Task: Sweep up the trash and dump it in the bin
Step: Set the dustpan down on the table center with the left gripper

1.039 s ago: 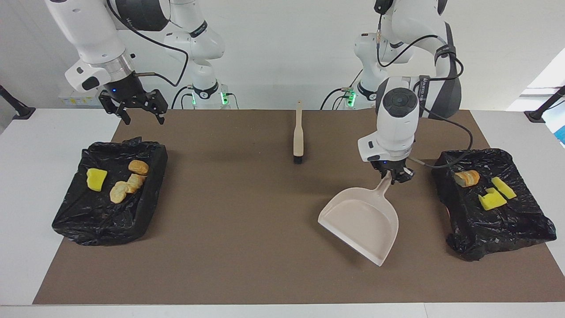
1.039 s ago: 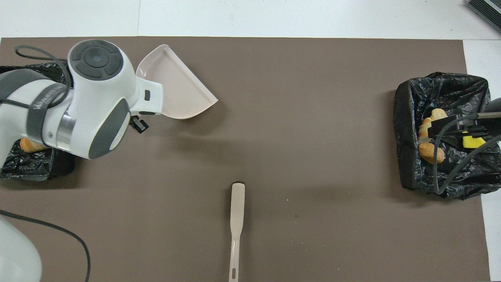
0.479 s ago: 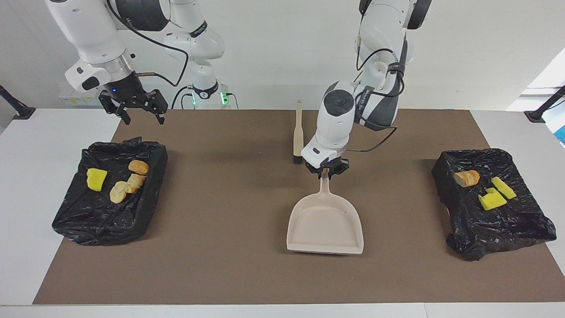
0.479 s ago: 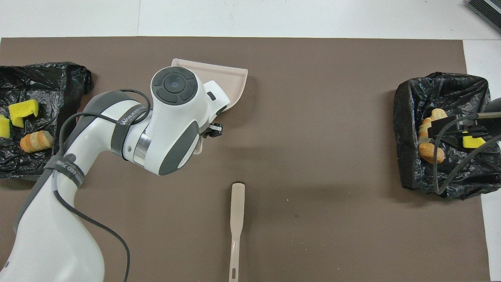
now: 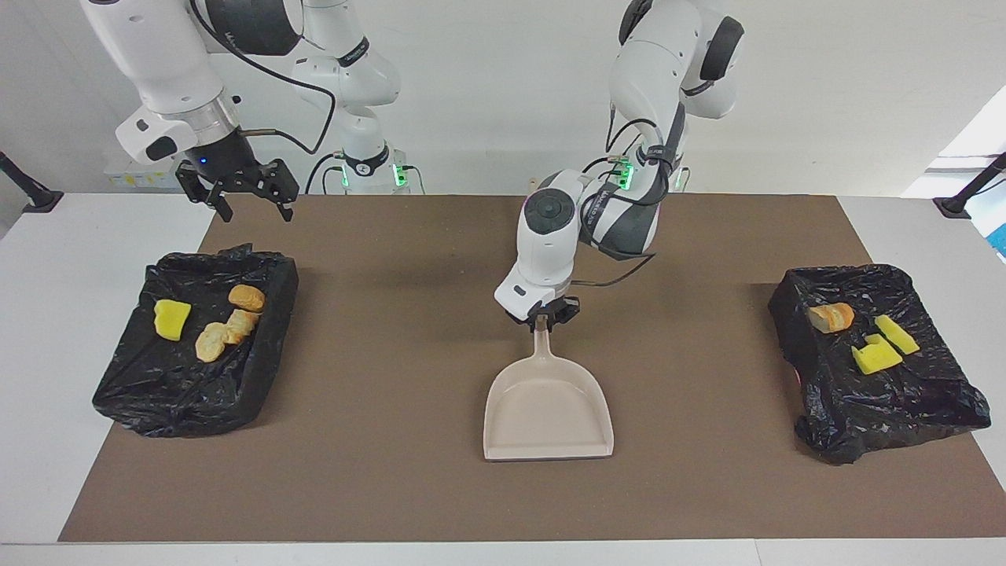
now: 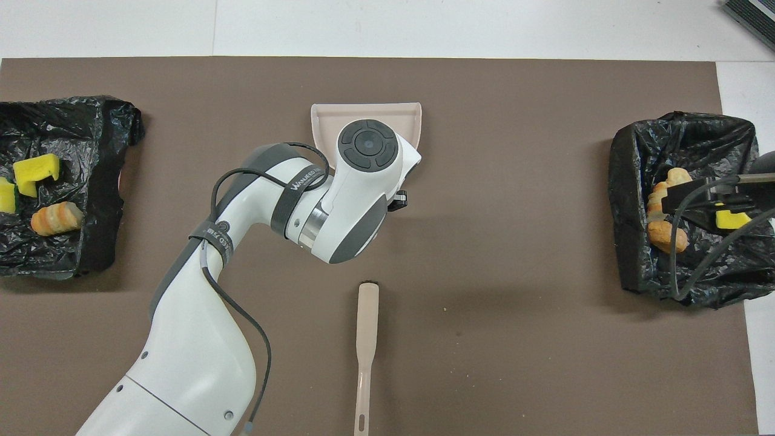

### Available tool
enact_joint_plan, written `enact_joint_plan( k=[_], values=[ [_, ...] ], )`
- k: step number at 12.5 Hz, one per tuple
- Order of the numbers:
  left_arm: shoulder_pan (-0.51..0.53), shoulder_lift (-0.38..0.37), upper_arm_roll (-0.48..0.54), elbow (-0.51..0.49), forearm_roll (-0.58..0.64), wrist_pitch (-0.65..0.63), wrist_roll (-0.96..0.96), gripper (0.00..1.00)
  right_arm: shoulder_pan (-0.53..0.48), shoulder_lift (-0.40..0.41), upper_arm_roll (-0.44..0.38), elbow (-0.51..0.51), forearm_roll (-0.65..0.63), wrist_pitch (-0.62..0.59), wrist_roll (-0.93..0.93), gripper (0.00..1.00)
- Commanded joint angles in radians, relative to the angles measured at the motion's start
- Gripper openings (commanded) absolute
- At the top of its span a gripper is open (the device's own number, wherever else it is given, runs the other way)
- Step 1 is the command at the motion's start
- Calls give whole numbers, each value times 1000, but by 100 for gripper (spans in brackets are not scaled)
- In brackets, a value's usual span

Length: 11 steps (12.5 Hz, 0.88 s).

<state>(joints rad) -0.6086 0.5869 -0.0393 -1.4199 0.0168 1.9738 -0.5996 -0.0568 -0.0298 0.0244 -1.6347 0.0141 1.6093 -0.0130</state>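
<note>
Dustpan (image 5: 548,410) has swung from the left arm's end to mid-mat since a second ago, mouth facing away from the robots. Left gripper (image 5: 542,319) pinches its handle tip. Right gripper (image 5: 250,204) hangs spread at its bin (image 5: 149,393), waiting. Trash: four pieces (image 5: 211,321) in that bin, three (image 5: 864,334) in the left-end bin (image 5: 864,409). Brush (image 6: 366,348) lies on the mat (image 5: 377,472), nearer the robots than the dustpan.
</note>
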Motion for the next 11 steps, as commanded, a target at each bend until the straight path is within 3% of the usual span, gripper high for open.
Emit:
enact_joint_plan(
  k=[1,2,3,6,11],
  values=[
    [-7,13,13,26,-24,-1,4,50,-5,-21,3,-25,10,15,19,100],
    [-7,13,13,26,-23,0,4,87,-5,-21,3,-25,10,15,19,100],
    [-7,11,13,26,-12,0,9,100,-5,-21,3,-25,10,15,19,100],
    [10,-60,22,6,49,-19,79,100,-5,-21,3,-25,10,15,19,100],
    [119,-361,35,-292,54,-9,329,100,-5,-21,3,-25,10,15,19,100]
  ],
)
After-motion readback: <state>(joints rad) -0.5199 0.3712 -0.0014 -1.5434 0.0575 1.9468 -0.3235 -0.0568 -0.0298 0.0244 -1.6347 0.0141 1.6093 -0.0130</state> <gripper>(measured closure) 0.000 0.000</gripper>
